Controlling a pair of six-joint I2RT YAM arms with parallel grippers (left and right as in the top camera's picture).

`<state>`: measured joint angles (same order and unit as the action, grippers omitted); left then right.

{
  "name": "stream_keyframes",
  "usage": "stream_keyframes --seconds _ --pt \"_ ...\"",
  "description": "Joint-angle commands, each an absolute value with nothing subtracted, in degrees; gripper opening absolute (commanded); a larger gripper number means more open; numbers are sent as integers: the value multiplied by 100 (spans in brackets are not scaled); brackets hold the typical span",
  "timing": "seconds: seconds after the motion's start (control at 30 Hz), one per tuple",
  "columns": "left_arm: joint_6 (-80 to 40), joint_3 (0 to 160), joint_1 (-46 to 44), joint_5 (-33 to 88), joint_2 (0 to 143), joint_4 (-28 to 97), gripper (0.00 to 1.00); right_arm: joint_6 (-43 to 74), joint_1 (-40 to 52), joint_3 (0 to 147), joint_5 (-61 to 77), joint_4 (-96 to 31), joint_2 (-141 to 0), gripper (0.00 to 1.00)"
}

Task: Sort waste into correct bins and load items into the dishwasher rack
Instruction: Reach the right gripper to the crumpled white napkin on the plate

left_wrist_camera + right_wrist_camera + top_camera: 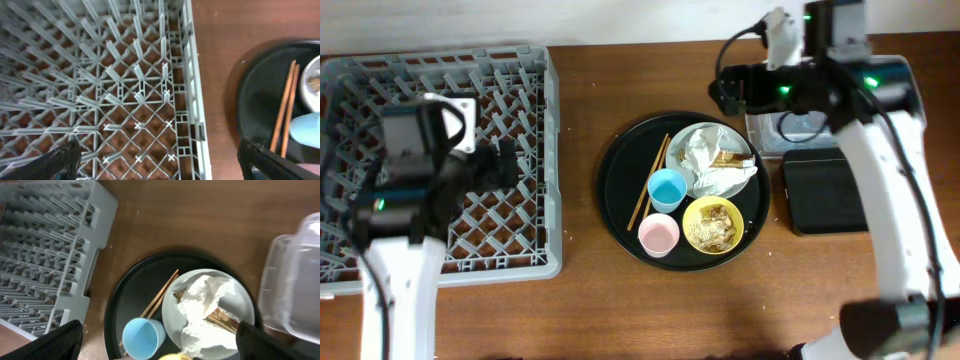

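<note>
On the round black serving tray (620, 190) lie a pale grey-green plate (752, 168) with a crumpled white napkin and brown scrap (712, 152), a yellow bowl (712, 225) with crumbly leftovers, a pink cup (659, 236), a light-blue cup (667, 188) and wooden chopsticks (649, 181). The grey dishwasher rack (535, 120) is at the left. My left gripper (503, 163) is open over the rack. My right gripper (723, 92) is open, above the tray's far edge. In the right wrist view the plate (172, 315), napkin (202, 307), blue cup (144, 337) and chopsticks (159, 296) lie between my fingers (159, 347).
A clear plastic tub (790, 130) stands right of the serving tray, partly under my right arm, also in the right wrist view (295, 280). A shallow black tray (823, 190) lies in front of it. The left wrist view shows the rack floor (125, 90) and chopsticks (286, 107).
</note>
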<state>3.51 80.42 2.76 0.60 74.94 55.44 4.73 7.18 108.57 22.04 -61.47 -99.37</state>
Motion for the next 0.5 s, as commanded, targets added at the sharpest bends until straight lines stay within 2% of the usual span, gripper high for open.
stream_keyframes --seconds 0.0,0.07,0.13,0.2,0.3,0.47 --pt "438 8134 279 528 8305 5181 99 1151 760 10982 2193 -6040 -10440 98" --pt "440 8134 279 517 8591 5124 99 2051 913 10982 1151 -6130 -10613 99" --pt "438 8132 279 519 8814 5131 99 3264 1328 10980 -464 -6401 -10728 99" --pt "438 8132 279 517 8984 5148 99 3940 1802 10978 -1129 -6504 -10930 98" --pt "408 8132 276 517 9008 5094 99 4407 2056 10978 -1216 -6698 -11238 98" --pt "-176 8132 279 508 9011 4950 99 4901 1951 10965 -1249 -6748 -11526 99"
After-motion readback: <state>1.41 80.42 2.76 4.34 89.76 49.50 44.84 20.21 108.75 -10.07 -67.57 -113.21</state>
